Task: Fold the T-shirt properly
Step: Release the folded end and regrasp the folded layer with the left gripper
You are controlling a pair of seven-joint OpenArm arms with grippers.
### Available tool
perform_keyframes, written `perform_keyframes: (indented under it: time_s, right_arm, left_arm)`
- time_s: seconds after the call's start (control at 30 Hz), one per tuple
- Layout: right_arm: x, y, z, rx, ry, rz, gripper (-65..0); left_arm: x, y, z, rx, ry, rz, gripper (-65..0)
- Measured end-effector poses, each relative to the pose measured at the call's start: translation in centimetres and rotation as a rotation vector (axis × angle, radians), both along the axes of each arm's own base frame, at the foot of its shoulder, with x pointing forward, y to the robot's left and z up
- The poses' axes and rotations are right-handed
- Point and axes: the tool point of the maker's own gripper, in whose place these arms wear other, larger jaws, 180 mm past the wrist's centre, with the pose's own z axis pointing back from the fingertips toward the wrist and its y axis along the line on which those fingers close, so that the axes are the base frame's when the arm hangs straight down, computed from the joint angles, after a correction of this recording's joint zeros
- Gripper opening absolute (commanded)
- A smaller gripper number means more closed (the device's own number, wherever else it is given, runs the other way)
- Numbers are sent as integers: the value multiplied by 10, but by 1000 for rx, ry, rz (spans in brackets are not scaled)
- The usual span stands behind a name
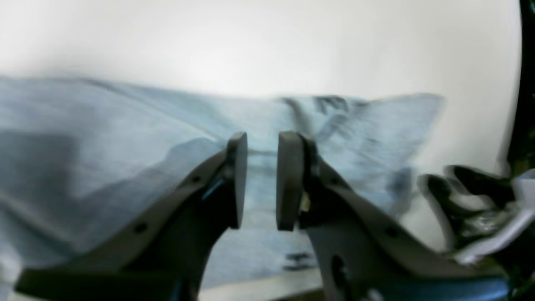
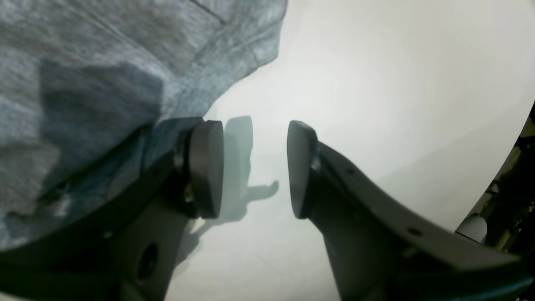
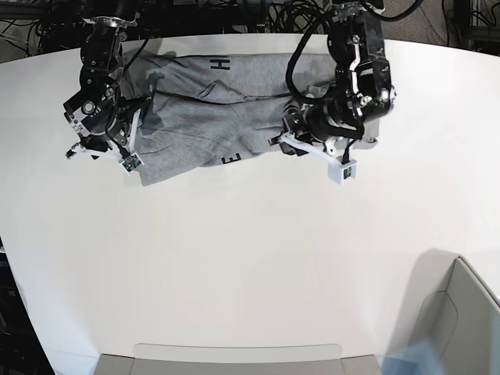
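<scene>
Nearest in the left wrist view, the left gripper (image 1: 261, 179) is seen with its jaws parted by a narrow gap and nothing visibly pinched between them, though the picture is blurred and a thin fold could be missed. Just beyond and below its tips lies the T-shirt (image 1: 125, 146), heather-grey, with dark lettering showing past the right-hand pad. The right gripper (image 2: 255, 167) is held spread, nothing between the pads but bare white table (image 2: 376, 83); the garment's edge lies up and to the left of it, beside the left pad, and whether cloth touches that finger cannot be told. From the base view the T-shirt (image 3: 226, 117) is found bunched and partly doubled over between the two arms, its lettering exposed at two places. The fold is judged to be at an early or middle stage: some cloth has been turned over, but no neat rectangle is formed and smoothing is left. Both arms are held well above the cloth's opposite ends, wrists pitched downward.
</scene>
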Motion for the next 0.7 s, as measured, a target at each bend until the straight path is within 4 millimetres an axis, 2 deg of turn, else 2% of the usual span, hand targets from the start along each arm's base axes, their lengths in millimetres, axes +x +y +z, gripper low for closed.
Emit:
perform_keyframes:
  time_s: [0.23, 0.3, 0.43, 0.5, 0.6, 0.7]
  right_arm:
    - [0, 0, 0, 0, 0, 0, -398]
    - [0, 0, 0, 1, -1, 1, -398]
    - [0, 1, 0, 6, -2, 1, -398]
    - [0, 1, 0, 3, 0, 1, -398]
    - [-1, 1, -1, 6, 2, 1, -398]
    - [-1, 2, -1, 8, 2, 1, -398]
  left_arm:
    - [1, 8, -2, -8, 43, 97, -521]
    - [-1, 15, -5, 14, 52, 102, -521]
    - [-3, 53, -15, 135, 82, 208, -520]
    - [-4, 66, -16, 160, 89, 239, -520]
    - [-7, 71, -18, 170, 98, 248, -520]
    - [-20, 72, -26, 146, 157, 317, -520]
